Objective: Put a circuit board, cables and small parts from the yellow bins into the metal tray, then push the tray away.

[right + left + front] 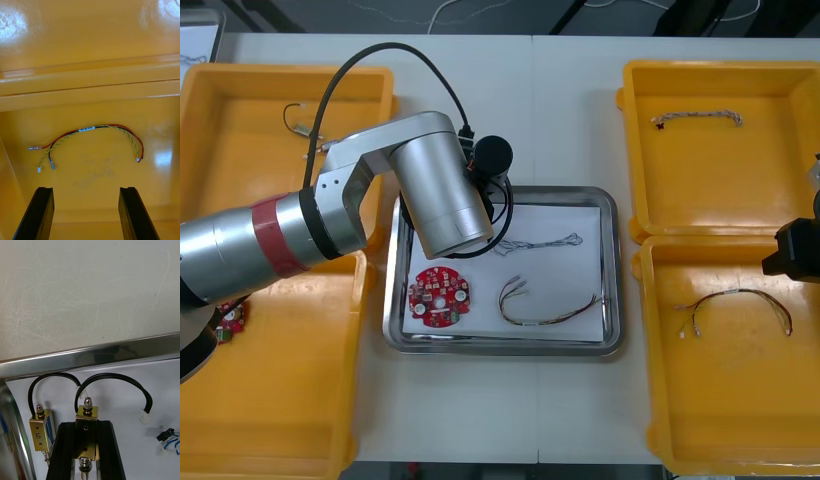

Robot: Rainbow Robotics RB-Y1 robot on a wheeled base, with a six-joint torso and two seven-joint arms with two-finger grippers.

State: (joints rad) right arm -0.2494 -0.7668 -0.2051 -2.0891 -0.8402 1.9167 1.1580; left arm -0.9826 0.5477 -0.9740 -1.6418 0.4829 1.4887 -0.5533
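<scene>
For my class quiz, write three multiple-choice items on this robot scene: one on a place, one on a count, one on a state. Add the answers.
1. Where is the left gripper?
A) over the tray's far left corner
B) over a right-hand bin
C) off the table

2. How many yellow bins are there?
A) two
B) four
C) six

3. The right gripper is:
A) shut on a cable
B) shut on a board
C) open, holding nothing

Answers:
1 A: it sits just inside the tray's rim, shut on a small metal part.
2 B: two stand at each side.
3 C: its fingers stand apart above a red and yellow cable in a bin.
</scene>
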